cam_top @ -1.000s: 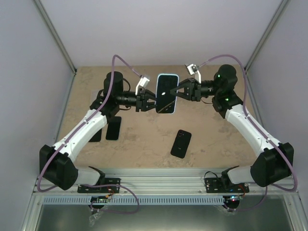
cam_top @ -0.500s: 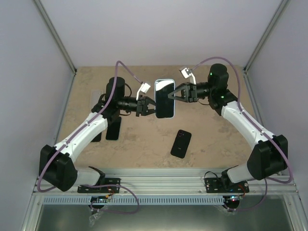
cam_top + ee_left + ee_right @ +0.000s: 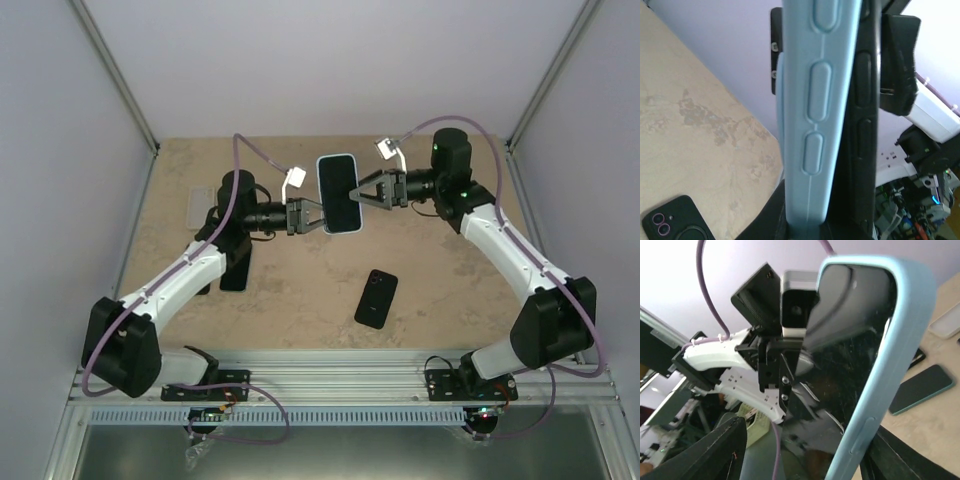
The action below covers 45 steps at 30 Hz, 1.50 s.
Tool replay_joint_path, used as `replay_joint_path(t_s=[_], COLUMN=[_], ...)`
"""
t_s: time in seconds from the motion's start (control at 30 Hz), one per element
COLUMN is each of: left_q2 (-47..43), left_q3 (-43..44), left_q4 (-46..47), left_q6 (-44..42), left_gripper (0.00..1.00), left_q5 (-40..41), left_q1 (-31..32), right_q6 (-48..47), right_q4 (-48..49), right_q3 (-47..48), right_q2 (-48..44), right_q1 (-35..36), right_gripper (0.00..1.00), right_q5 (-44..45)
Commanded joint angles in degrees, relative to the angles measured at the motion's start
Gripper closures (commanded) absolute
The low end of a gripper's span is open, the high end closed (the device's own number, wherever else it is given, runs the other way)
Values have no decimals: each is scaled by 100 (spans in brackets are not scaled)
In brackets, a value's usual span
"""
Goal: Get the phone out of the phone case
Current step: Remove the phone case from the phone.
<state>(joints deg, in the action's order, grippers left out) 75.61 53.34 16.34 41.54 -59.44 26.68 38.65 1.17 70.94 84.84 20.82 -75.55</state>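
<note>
The left gripper (image 3: 320, 215) is now clamped on the lower left edge of the light blue phone case (image 3: 815, 100), its jaws having been closed within the last second. The right gripper (image 3: 354, 193), which was pinched on the opposite edge 1 second ago, is seen with its fingers spread apart and nothing gripped. The hold is thus judged to have been handed to the left side, so that the right fingers are freed for a fresh bite or a push on the phone (image 3: 863, 125). The phone is not yet out: in the left wrist view its black side is seen alongside the case wall, perhaps lifted a little, though that cannot be told. The cased phone is held upright in the air above the far middle of the table (image 3: 440, 280), between the 2 grippers. Both wrists are held level and turned inward, with the forearms stretched forward and the elbows kept outward. A 2nd, black phone (image 3: 376, 298) is left flat on the table, well apart.
</note>
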Motion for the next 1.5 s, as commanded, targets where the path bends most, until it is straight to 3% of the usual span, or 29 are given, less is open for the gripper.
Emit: replay_joint_path(t_s=[0.0, 0.27, 0.53, 0.77, 0.97, 1.47], left_q2=[94, 253, 490, 667, 692, 715], left_q3=[-61, -74, 113, 101, 99, 25], left_q4=[793, 1076, 831, 1023, 982, 1180], left_q6=[587, 1309, 1693, 2104, 2183, 2596], left_gripper=[100, 100, 100, 100, 100, 100], left_q5=[310, 501, 661, 701, 739, 711], left_q1=[-99, -222, -248, -346, -382, -452], right_q6=[-968, -2629, -4871, -5531, -6114, -6879], right_q4=[-909, -1871, -2299, -2550, -2581, -2166], right_q3=[574, 1004, 994, 970, 812, 385], right_q2=[-29, -286, -764, -812, -813, -738], right_q1=[-102, -103, 856, 1306, 1881, 2654], right_gripper=[33, 20, 15, 15, 17, 31], right_q5=[490, 2193, 4618, 4909, 5720, 7459])
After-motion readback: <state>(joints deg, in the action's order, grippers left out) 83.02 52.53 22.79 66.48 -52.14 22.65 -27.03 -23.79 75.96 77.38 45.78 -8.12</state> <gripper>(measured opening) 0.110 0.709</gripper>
